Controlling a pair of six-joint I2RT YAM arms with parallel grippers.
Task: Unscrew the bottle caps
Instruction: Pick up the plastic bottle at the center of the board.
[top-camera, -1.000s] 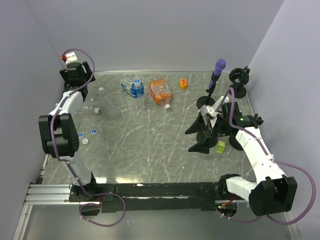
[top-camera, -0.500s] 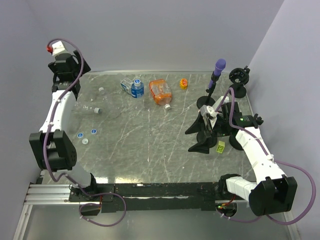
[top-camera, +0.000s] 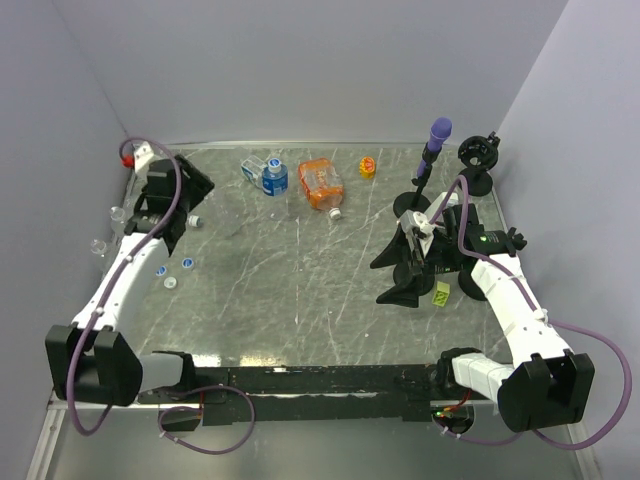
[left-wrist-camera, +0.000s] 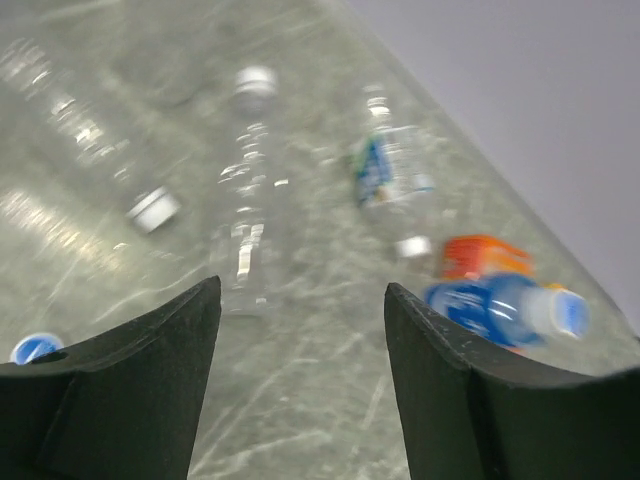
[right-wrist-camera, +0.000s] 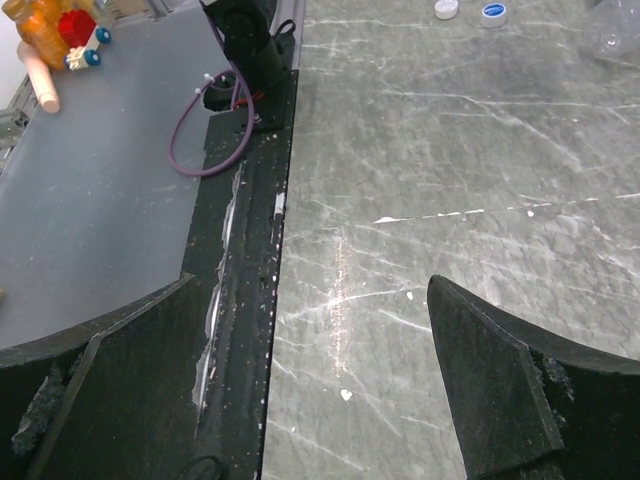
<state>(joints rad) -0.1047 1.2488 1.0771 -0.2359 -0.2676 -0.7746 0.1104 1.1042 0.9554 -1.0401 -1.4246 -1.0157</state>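
Grey marbled tabletop (top-camera: 300, 300), upper left: left gripper (left-wrist-camera: 300, 295) spread and empty, facing clear bottle (left-wrist-camera: 248, 210). Centre jaws on its white cap (left-wrist-camera: 255, 80) before closing; right gripper (right-wrist-camera: 312, 285) also spread wide.

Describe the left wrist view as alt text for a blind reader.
The left hand, open and empty, hangs over a grey table with clear bottles lying on it, the middle one white-capped. A loose blue cap lies at lower left.

High overview; wrist views from well above table (top-camera: 300, 300)
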